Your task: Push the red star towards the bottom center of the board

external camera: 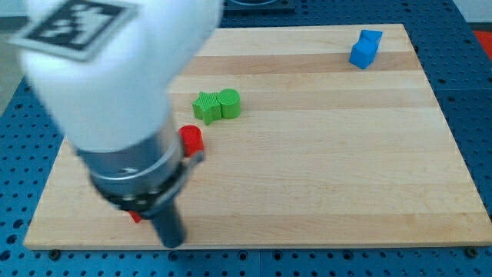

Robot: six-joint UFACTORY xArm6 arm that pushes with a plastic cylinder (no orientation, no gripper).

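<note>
- A white robot arm (108, 85) fills the view's left, its dark rod reaching down to the wooden board (323, 192); my tip (172, 243) rests near the board's bottom edge, left of centre.
- There is no claw on this rig, so nothing is clenched, released or grasped; the rod can only shove.
- A red block (191, 139) shows beside the arm's dark collar, its shape hard to read, and a small red sliver (135, 217) peeks out just left of the rod; which of them is the red star cannot be told, since the arm hides much of that corner.
- Judgement: if the star is the sliver beside the rod, a push from this side would send it toward the view's left edge and off the board, not toward bottom centre.
- Judgement: if the star is the upper red block, the tip sits below it, so it must go round behind first; cutting across could knock it up into the green star (205, 107) and the green round block (229, 103) touching it.
- A glancing hit on a star's points may spin it off line.
- The blue block (366, 48), well apart at the view's top right, looks safe.
</note>
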